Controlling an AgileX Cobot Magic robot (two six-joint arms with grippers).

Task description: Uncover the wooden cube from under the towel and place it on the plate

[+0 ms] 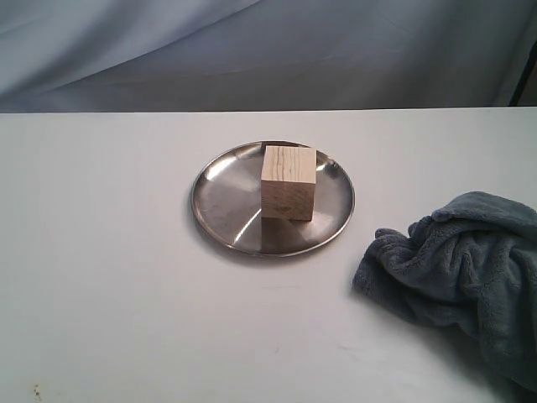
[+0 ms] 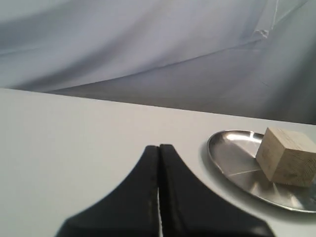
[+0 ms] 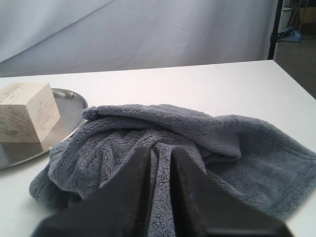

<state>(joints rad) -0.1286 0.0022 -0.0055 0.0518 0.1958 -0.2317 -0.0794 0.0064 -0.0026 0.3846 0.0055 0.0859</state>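
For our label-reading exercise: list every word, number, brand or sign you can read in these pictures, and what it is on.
None. No readable text on the wooden cube, the plate, the towel, the table or the backdrop; the cube bears only grain lines.

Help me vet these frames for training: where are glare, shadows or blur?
Exterior view: streaky glare on the plate, soft shadow beside the towel. Left wrist view: left hand dark, blurred; cube sharp. Right wrist view: right hand blurred, towel crisp.
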